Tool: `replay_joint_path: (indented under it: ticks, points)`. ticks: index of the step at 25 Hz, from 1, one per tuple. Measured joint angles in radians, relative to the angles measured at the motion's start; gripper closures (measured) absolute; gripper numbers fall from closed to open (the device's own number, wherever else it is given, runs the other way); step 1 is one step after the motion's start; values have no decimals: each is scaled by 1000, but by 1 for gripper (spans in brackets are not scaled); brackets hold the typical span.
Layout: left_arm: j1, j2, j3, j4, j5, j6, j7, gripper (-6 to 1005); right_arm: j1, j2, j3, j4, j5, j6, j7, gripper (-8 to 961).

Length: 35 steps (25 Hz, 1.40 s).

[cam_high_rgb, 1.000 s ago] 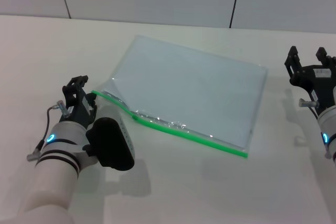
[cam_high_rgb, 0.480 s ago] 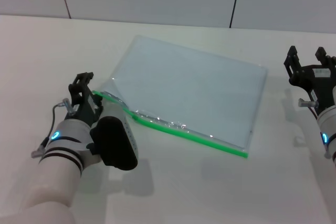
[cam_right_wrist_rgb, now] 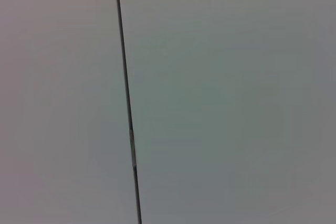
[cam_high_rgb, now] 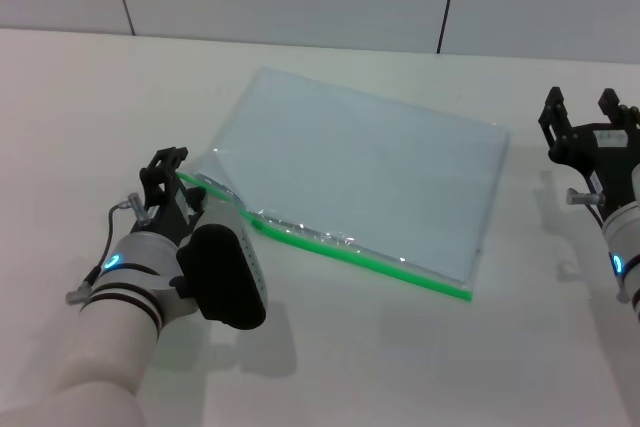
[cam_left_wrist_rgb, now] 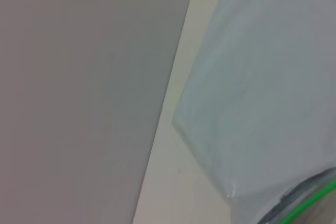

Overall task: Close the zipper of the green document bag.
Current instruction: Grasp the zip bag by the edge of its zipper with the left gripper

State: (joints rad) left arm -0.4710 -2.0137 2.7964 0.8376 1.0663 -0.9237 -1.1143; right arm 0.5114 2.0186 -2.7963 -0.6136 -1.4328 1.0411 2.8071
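While the left gripper [cam_high_rgb: 168,175] sits right at the raised near-left corner of the green document bag [cam_high_rgb: 370,177], its dark fingers point toward the end of the zipper [cam_high_rgb: 345,244], and whether they are apart or closed on the corner cannot be told from the head view. The left wrist view shows the whole left end of the pouch, bulging and lifted off the table [cam_high_rgb: 80,107] at that corner, with a short piece of the green strip beside it; no fingers appear there. From that corner the green strip runs along the bag's near long edge toward the right, wavy and gaping over its left part, flatter toward the far right corner. The pouch itself lies flat in the middle of the white tabletop, skewed to the robot. The right gripper [cam_high_rgb: 592,119] hangs well apart from the bag, off its right short edge, fingers spread with nothing between them. The step in hand looks like the approach to the open end of the zip, with closing not yet begun. The next move probably calls for pinching the strip at that corner and running along it rightward, likely with the other arm pinning the bag so it does not slide.
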Motion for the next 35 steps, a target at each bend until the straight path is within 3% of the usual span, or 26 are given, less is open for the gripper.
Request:
replay_joint_path:
  ticks: [35]
  points:
    - [-42,-1,12,-10,13,29,43,411,2,0,-6,-5,-1,1,-4,316]
